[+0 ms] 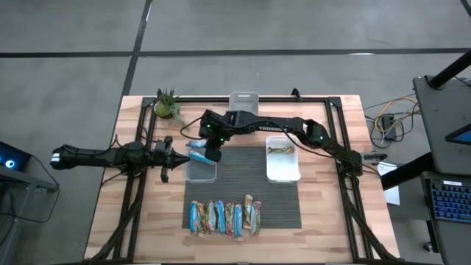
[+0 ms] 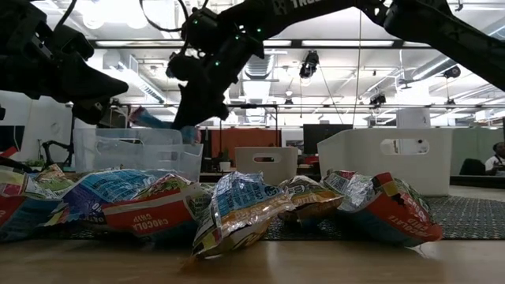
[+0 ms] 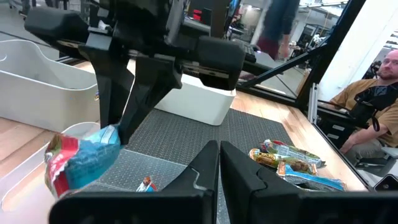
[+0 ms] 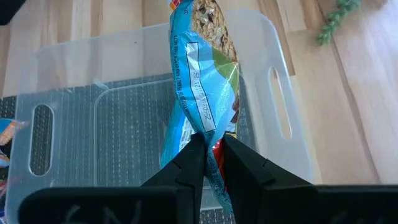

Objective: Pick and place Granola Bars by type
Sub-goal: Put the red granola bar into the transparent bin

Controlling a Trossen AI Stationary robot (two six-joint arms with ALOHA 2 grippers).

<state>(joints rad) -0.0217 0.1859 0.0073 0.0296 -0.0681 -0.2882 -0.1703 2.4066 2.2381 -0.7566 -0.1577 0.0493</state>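
Observation:
My right gripper (image 4: 208,149) reaches across the table and is shut on a blue-wrapped granola bar (image 4: 202,81), held over the clear bin (image 1: 201,171) on the mat's left side. The same bar (image 3: 84,158) shows in the left wrist view. My left gripper (image 1: 168,156) hangs just left of that bin, shut and empty (image 3: 219,155). Several more bars (image 1: 224,217) lie side by side along the mat's near edge. One brownish bar (image 1: 281,151) lies in the white bin (image 1: 283,171) on the right. My right gripper pinches the blue bar between its two fingers at one end of the wrapper (image 4: 202,127), coming from above with the fingers pointing down. The bar is lifted clear and sticks out sideways toward the table's left (image 1: 196,149), above the clear bin.
A third bin (image 1: 243,99) stands at the table's far edge, with a small green plant (image 1: 168,107) to its left. A dark ribbed mat (image 1: 243,184) covers the middle. A small wrapped piece (image 3: 146,183) lies low in the clear bin. A person sits beyond the table (image 3: 379,93).

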